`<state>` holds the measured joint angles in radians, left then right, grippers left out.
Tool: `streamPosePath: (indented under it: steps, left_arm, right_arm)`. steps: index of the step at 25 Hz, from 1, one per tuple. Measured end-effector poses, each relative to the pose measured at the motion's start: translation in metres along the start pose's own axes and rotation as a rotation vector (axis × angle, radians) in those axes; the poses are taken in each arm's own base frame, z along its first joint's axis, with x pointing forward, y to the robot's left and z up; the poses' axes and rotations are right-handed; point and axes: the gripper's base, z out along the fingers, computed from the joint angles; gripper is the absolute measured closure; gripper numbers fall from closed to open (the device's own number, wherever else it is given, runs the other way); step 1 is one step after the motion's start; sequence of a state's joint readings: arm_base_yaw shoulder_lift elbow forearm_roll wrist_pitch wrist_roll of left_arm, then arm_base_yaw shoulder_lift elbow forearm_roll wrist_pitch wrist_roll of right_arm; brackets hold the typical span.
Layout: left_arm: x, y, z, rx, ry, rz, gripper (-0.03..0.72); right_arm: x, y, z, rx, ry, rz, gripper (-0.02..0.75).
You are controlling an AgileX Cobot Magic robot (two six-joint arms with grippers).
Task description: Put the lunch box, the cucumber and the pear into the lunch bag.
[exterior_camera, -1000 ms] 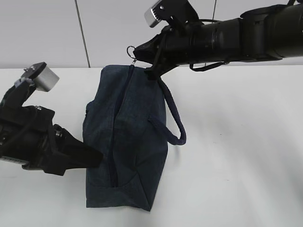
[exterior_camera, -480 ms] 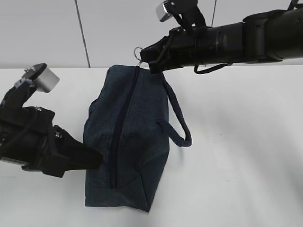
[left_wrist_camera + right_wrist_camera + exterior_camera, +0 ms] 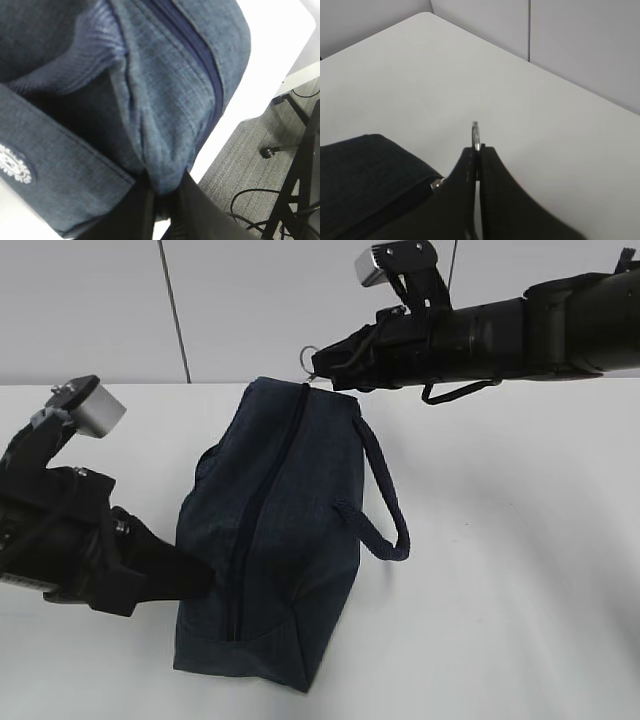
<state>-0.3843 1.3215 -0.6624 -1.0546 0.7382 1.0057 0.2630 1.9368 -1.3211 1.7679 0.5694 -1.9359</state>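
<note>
The lunch bag (image 3: 270, 530), a large dark navy fabric bag with a loop handle (image 3: 385, 505), lies zipped shut on the white table (image 3: 520, 570) in the exterior view, between both arms. In the left wrist view, the left gripper (image 3: 162, 210) pinches a fold of fabric at the bag's end, jaws nearly together. In the right wrist view, the right gripper (image 3: 477, 150) clamps the metal ring pull (image 3: 475, 132). A steady pull along the zipper, toward the left anchor, would likely open it cleanly.
</note>
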Motion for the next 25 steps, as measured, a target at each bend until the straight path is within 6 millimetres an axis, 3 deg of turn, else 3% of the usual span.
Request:
streamPosePath:
  steps: [14, 25]
  left_arm:
    - [0.0, 0.004, 0.0, -0.045, 0.0, -0.045, 0.682]
    - [0.0, 0.005, 0.0, -0.058, -0.003, -0.055, 0.682]
  right_arm:
    - [0.032, -0.03, 0.007, 0.021, 0.047, 0.178, 0.738]
    - [0.032, -0.032, 0.004, -0.035, 0.021, 0.202, 0.738]
